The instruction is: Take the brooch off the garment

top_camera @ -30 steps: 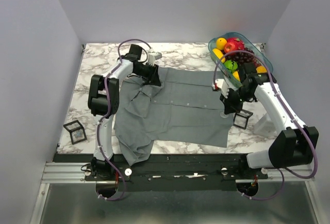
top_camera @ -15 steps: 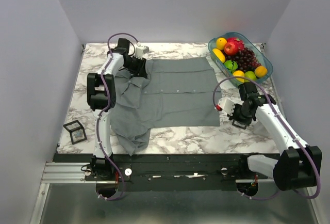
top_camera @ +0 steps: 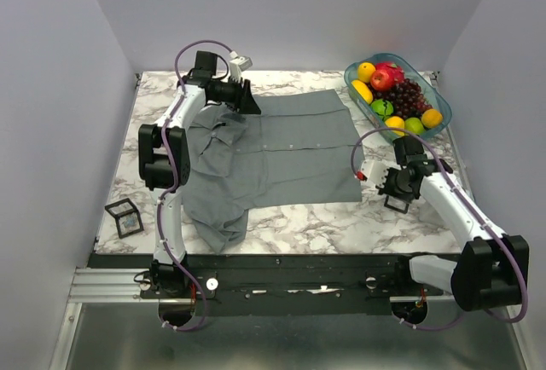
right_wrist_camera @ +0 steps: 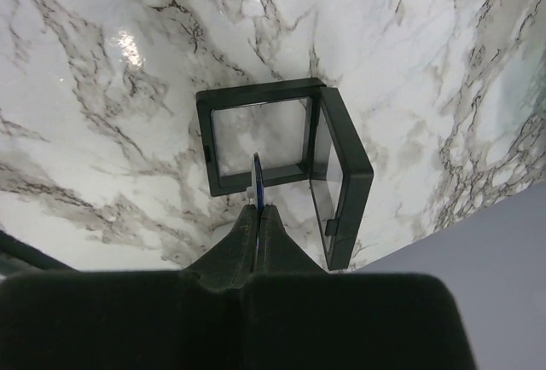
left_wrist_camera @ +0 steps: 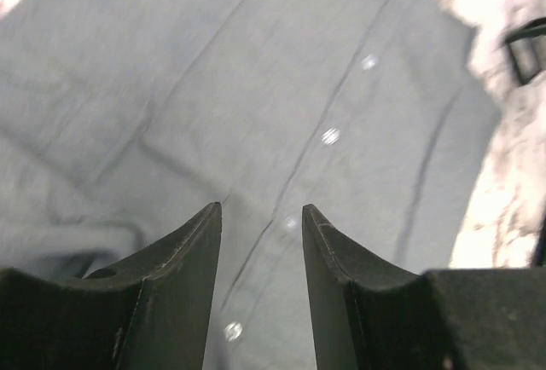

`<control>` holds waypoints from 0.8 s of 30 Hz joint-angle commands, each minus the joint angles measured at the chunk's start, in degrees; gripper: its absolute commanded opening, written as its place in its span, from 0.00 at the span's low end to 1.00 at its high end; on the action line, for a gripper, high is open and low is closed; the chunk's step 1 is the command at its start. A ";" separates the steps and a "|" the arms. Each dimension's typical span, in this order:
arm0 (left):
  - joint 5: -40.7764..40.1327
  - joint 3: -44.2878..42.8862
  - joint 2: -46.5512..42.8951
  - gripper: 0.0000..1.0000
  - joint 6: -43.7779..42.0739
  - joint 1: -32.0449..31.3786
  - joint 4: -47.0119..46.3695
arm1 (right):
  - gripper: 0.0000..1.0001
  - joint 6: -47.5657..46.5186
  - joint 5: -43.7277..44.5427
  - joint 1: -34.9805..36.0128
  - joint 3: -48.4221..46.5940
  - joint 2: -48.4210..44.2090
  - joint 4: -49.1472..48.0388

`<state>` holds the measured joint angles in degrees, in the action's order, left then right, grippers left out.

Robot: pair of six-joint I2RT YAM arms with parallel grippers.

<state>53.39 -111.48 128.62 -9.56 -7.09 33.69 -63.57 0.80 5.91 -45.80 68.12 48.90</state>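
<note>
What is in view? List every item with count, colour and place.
shirt: one, grey, spread mid-table
buttons: several, pale, along shirt
brooch: one, blue, in right gripper's tips
left cube: one, black, near-left table edge
right cube: one, black, under right gripper
bowl: one, blue, far-right corner
fruit: several, mixed colours, in bowl
table: one, white marble, under everything
left gripper: one, black, open above shirt
right gripper: one, black, shut on brooch

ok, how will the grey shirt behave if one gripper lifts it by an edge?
Probably floppy: the shirt lies flat with its sleeve crumpled at the near left, so it should sag and bunch rather than lift as a sheet. Likely light, and apt to slide on the glossy marble table.
</note>
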 commanded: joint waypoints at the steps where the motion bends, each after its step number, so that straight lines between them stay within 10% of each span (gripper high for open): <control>1: 6.47 0.12 -3.55 0.52 7.36 -0.11 -6.71 | 0.00 -2.78 2.54 -0.29 1.50 1.40 -6.62; 24: 6.82 1.27 -3.81 0.54 7.98 -0.11 -6.18 | 0.00 -7.88 7.29 -0.20 5.55 6.85 -14.54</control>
<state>58.17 -110.69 126.43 -2.07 -7.35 28.36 -70.54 5.82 5.89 -41.30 74.04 36.07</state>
